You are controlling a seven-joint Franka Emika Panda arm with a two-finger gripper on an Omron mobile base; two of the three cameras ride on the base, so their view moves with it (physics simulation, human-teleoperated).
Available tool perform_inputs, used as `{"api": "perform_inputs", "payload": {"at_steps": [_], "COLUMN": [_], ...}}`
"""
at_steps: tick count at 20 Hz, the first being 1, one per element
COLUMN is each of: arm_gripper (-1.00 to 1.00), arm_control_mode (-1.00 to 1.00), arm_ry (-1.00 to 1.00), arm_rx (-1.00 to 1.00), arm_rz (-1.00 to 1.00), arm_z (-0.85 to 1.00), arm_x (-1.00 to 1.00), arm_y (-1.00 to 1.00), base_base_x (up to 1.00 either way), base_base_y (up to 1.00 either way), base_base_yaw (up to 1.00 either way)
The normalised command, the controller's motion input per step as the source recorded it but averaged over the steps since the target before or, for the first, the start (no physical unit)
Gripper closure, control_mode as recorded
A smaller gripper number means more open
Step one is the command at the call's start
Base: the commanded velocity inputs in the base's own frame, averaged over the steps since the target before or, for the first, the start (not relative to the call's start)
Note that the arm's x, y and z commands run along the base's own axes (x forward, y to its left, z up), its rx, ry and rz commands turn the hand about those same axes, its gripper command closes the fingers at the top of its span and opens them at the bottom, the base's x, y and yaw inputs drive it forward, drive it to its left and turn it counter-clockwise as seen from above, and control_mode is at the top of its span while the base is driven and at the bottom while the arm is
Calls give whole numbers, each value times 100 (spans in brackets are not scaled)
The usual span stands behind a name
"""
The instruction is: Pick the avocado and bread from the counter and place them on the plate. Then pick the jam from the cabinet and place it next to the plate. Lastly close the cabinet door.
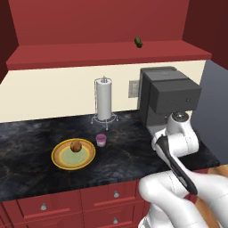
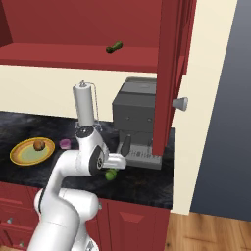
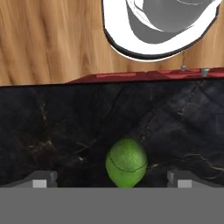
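Beside the coffee machine [image 2: 139, 125], we are reaching for the avocado [image 3: 126, 162].
We are holding the jaws open astride it on the counter [image 3: 65, 127], its long axis running straight ahead between them.

I see the plate [image 1: 73, 154], yellow-rimmed with a pale green centre, flat on the black veined counter [image 1: 26, 147]. The brown bread [image 1: 75, 145] sits on it, and the pink jam [image 1: 101, 140] stands upright just right of it. The bright green avocado [image 3: 126, 162] lies well right of the plate. The red cabinet [image 2: 169, 73] door is open.
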Motion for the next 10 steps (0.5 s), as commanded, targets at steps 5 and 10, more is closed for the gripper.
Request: {"api": "perform_inputs", "payload": {"at_steps": [5,10], "arm_gripper": [-100,-100], "arm_control_mode": [-100,-100], "arm_ry": [6,1], "arm_rx": [3,0], "arm_rz": [0,0], "arm_z": [-31,-30], "arm_x": [11,29], "arm_y": [0,0], "base_base_x": [0,0], "base_base_y": [0,0], "base_base_yaw": [0,0]}}
